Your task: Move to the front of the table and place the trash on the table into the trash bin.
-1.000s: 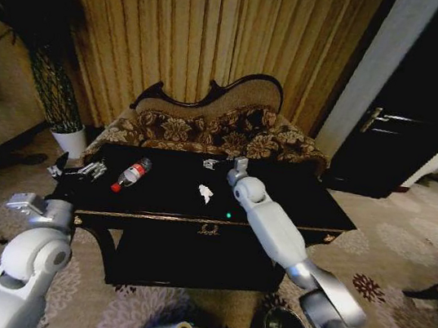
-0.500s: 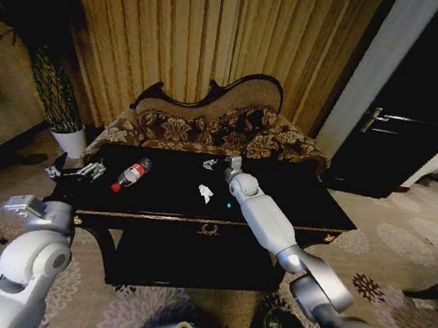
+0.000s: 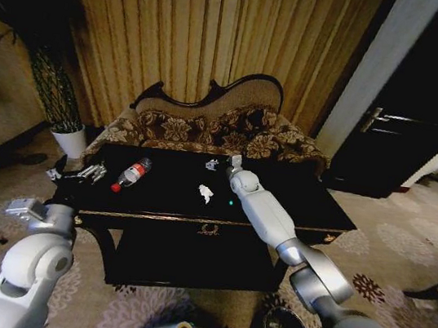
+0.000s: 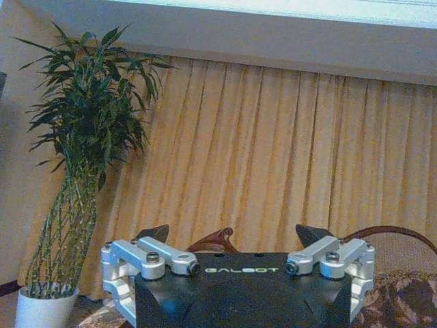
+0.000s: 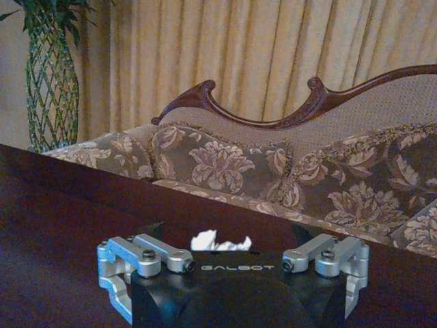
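Glossy black table [image 3: 281, 191] before sofa [image 3: 215, 135]

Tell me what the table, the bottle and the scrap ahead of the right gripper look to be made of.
Table: likely lacquered dark wood, glossy black with a gold edge line. Bottle: apparently clear plastic, see-through body with red label and cap. Scrap: seemingly crumpled white paper or tissue, jagged folds, just beyond the right gripper.

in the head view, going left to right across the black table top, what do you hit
Left end effector at the glossy black table's left end → clear plastic bottle with red label and cap → white crumpled paper scrap → right end effector, reaching toward the far edge.
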Robot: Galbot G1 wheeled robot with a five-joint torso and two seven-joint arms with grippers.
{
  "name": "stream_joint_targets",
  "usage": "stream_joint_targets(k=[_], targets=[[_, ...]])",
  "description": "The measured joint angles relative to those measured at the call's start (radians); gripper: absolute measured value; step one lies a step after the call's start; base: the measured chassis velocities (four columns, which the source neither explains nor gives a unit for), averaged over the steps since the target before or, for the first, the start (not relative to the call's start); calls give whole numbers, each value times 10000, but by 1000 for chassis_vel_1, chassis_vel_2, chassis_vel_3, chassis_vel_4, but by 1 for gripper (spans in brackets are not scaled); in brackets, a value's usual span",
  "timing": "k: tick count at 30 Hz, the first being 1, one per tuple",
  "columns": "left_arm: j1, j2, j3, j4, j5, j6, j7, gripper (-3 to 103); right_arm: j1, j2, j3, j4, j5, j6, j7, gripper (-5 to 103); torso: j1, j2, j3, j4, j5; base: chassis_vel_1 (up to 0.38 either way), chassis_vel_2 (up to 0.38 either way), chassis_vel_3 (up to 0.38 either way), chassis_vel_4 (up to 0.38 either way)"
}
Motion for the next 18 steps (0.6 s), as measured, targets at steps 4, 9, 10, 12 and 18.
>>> stream_joint_targets(k=[4, 9, 10, 12, 18], targets=[[-33, 0, 6, -2, 4, 0, 0, 100, -10, -43, -27, -28, 8, 12, 0, 90, 0, 0, 0, -2, 0, 0, 0, 0, 0], [-110, 4, -21, -13, -4, 0, -4, 100, -18, -124, -126, -38, 27, 64, 0, 68, 0, 0, 0, -2, 0, 0, 0, 0, 0], [-129, 10, -24, -13, -11, 0, -7, 100, -21, -132, -141, -26, 27, 70, 0, 62, 0, 0, 0, -1, 0, 0, 0, 0, 0], [-142, 12, -26, -13, -16, 0, -9, 100, -25, -144, -161, -6, 27, 73, 0, 57, 0, 0, 0, 0, 0, 0, 0, 0, 0], [-169, 12, -56, -3, -46, 1, -16, 100, -162, -352, -292, 258, 34, 32, 0, 41, 0, 0, 0, -1, 0, 0, 0, 0, 0]])
